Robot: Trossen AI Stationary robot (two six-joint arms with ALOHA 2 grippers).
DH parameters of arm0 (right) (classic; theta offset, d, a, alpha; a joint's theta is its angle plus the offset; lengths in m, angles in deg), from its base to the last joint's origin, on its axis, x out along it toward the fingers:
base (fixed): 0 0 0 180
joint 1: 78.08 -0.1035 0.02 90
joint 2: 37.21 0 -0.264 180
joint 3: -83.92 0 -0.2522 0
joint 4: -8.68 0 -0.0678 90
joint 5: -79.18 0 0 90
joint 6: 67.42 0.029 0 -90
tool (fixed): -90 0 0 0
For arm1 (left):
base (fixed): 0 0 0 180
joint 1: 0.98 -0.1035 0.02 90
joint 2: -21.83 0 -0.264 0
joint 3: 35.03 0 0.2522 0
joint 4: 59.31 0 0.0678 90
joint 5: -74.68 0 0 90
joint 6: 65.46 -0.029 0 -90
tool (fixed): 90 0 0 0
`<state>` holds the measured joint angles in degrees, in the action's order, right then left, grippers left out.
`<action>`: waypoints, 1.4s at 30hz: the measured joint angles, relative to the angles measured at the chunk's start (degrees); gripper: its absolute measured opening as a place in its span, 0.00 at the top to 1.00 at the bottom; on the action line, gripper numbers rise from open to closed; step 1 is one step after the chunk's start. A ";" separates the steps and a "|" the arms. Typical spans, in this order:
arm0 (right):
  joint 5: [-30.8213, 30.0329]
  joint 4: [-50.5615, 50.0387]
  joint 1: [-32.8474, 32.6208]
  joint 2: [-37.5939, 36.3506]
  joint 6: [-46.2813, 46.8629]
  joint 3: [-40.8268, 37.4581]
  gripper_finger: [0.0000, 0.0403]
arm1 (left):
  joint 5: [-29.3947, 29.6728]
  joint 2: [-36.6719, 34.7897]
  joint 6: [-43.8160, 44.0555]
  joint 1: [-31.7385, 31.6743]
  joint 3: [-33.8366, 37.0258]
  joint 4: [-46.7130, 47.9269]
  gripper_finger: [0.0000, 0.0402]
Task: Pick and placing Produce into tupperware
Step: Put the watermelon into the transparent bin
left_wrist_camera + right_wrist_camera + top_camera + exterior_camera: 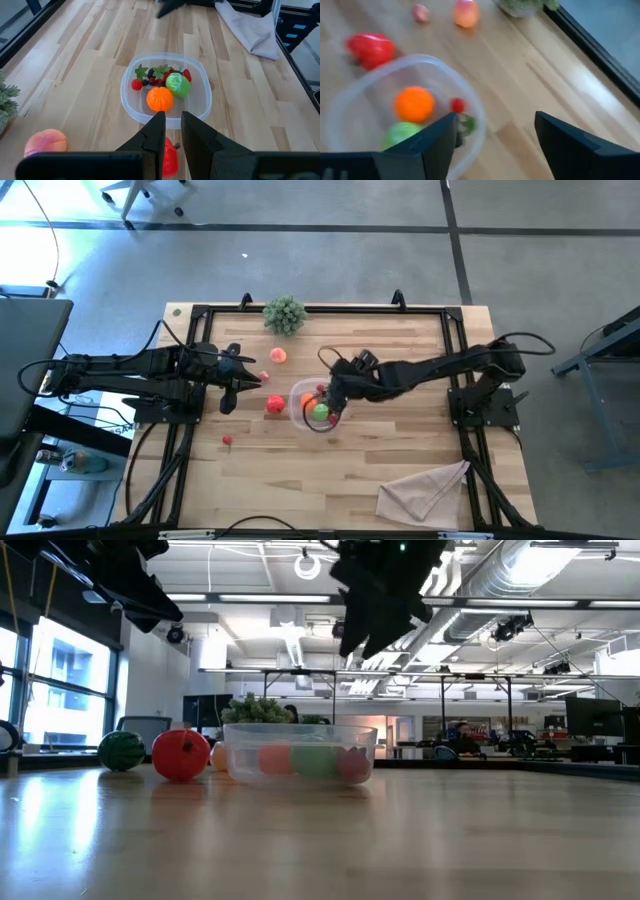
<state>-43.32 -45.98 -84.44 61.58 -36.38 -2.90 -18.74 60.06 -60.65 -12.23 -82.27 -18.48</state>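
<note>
The clear tupperware (300, 412) sits mid-table, with an orange fruit (160, 98), a green one (178, 84) and small red berries (137, 84) in it. On the wood to its left lie a red pepper (274, 406), a peach (277, 356), a small pink piece (264, 376) and a red berry (227, 441). My right gripper (495, 135) hangs open above the tupperware's rim (445, 75), nothing between its fingers. My left gripper (172, 135) hovers near the red pepper (170, 155), its fingers all but shut and empty.
A bushy green sprig (285, 314) stands at the far edge. A beige cloth (425, 490) lies at the near right corner. Black frame rails (455, 350) run along the table's sides. Bare wood stretches between the tupperware and the cloth.
</note>
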 joint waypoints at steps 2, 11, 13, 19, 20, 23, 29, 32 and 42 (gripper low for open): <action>0.04 -2.02 2.39 -0.04 -0.09 -0.75 0.41 | 0.00 0.00 -0.01 0.02 0.00 0.00 0.87; 6.95 -15.69 16.52 -2.83 3.44 -7.90 0.54 | 0.00 0.00 0.00 0.00 -0.01 0.00 0.87; 9.07 -16.09 18.64 -4.50 1.86 -9.35 0.57 | 0.02 0.00 0.00 0.01 0.00 0.00 0.87; 9.14 -17.84 22.16 -14.61 0.39 -14.44 0.67 | 0.00 0.00 -0.01 0.00 0.00 0.00 0.87; 8.97 -17.82 22.29 -17.12 0.42 -15.56 0.68 | 0.00 0.00 -0.01 0.01 0.00 0.00 0.87; 8.83 -14.87 21.99 -25.74 1.64 -20.01 0.72 | 0.01 0.00 0.01 0.01 0.00 0.00 0.87; 28.09 20.68 16.22 -40.79 -8.01 -33.41 0.78 | 0.02 0.00 -0.01 0.01 0.00 0.00 0.87; 41.84 37.30 13.68 -44.04 -14.49 -38.76 0.80 | 0.02 0.00 0.00 0.01 0.00 0.00 0.87; 28.94 25.18 12.02 -46.42 -23.52 -42.82 0.82 | 0.02 0.00 -0.01 0.00 0.00 0.00 0.87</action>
<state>-14.37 -20.80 -72.41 15.15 -59.90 -45.72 -18.72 60.06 -60.66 -12.23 -82.27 -18.48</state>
